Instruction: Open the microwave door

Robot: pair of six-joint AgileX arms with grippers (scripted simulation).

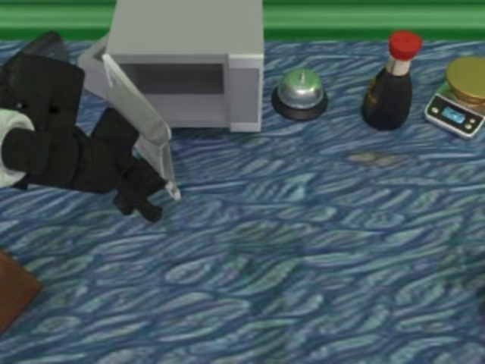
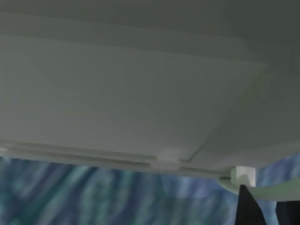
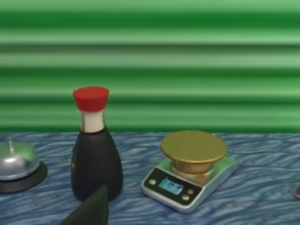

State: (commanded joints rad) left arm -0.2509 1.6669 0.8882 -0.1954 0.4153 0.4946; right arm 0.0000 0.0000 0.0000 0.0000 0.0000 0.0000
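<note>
Now left claw [image 1: 155,199] seemingly grips open microwave door [image 1: 140,114] handle.

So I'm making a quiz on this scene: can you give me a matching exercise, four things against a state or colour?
Things:
1. door
2. bell
3. bottle
4. scale

Descriptions:
A. gold pan on top
B. red cap
C. swung open
D. silver dome, dark base

Pairs: 1-C, 2-D, 3-B, 4-A

Light-grey microwave [image 1: 189,45] at my table's back left; microwave door [image 1: 136,102] swung open toward the left, cavity exposed.
</note>
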